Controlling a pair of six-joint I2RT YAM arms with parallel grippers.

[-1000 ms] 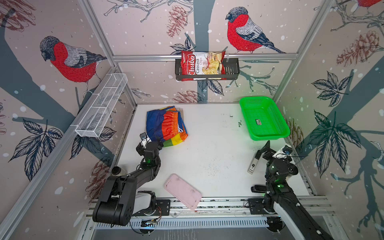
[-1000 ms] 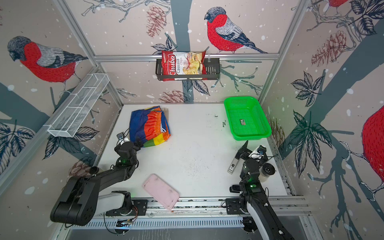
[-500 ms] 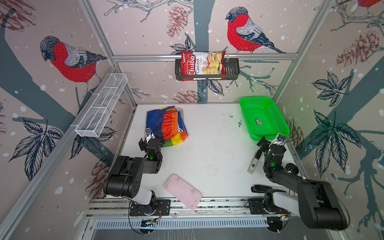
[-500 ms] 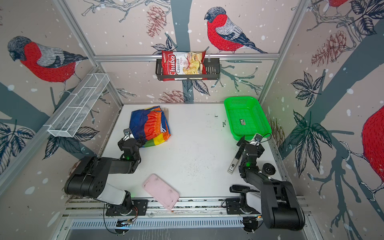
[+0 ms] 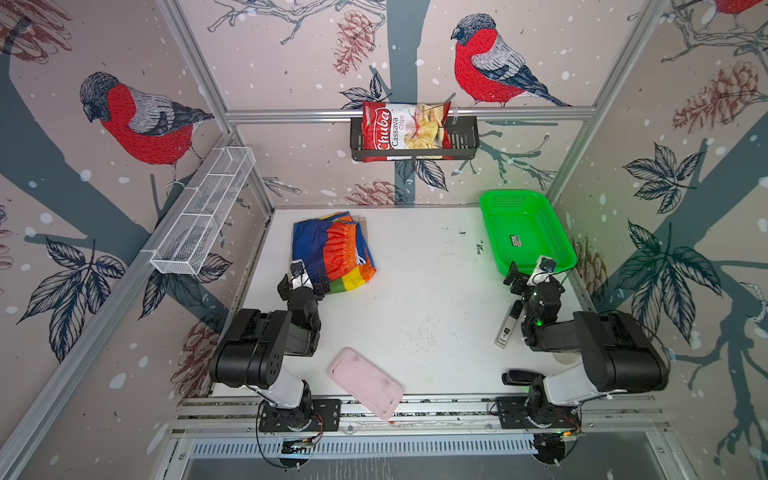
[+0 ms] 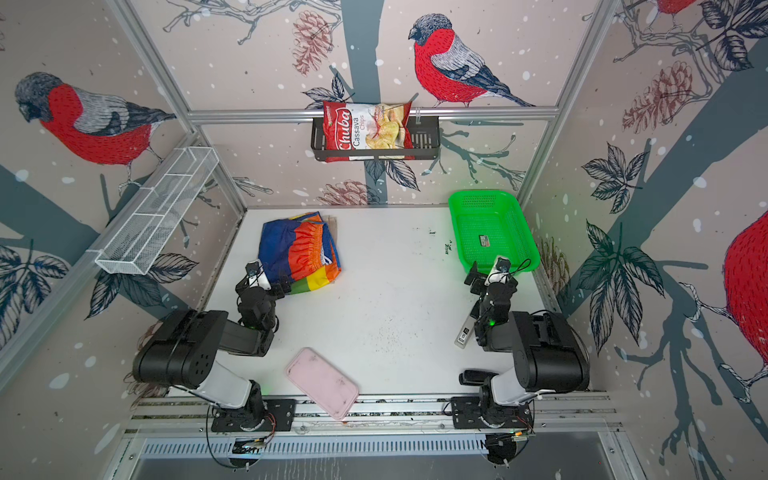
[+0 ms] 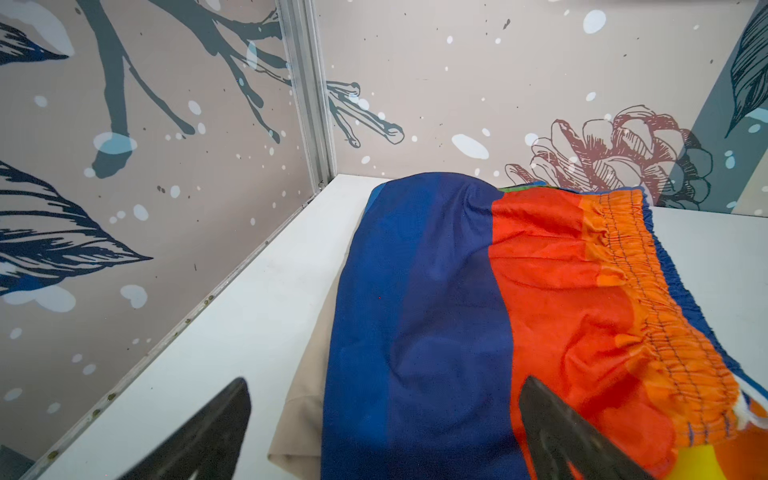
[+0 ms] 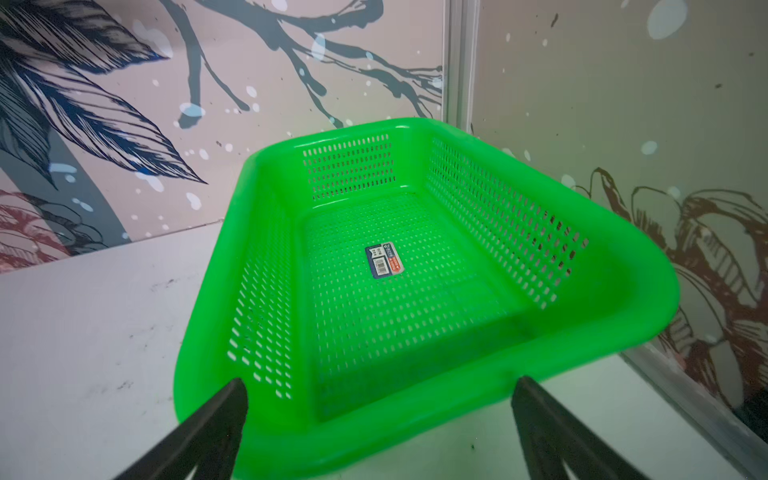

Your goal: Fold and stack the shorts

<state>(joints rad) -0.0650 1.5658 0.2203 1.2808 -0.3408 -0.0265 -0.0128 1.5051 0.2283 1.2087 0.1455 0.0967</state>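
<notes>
The striped shorts (image 5: 332,249) (image 6: 299,249) lie folded at the table's back left, blue and orange-red panels up, gathered waistband showing. They rest on top of the beige shorts (image 7: 307,399), of which only an edge peeks out (image 5: 362,223). My left gripper (image 5: 302,285) (image 6: 262,286) (image 7: 384,386) is open at the near edge of the pile, above the striped shorts (image 7: 457,332), holding nothing. My right gripper (image 5: 532,276) (image 6: 492,278) (image 8: 376,386) is open and empty at the near rim of the green basket (image 8: 415,424).
The green basket (image 5: 515,194) stands at the back right with only a label inside. A pink tray (image 5: 365,382) lies at the front edge. A grey and black marker-like stick (image 5: 508,328) lies beside the right arm. A white wire shelf (image 5: 203,212) and a chips bag (image 5: 405,126) hang on the walls.
Both arms' elbows have come down and forward, and the right gripper has moved forward to the basket. Both grippers have stayed open, but only the left almost in place. The shorts have not moved.
</notes>
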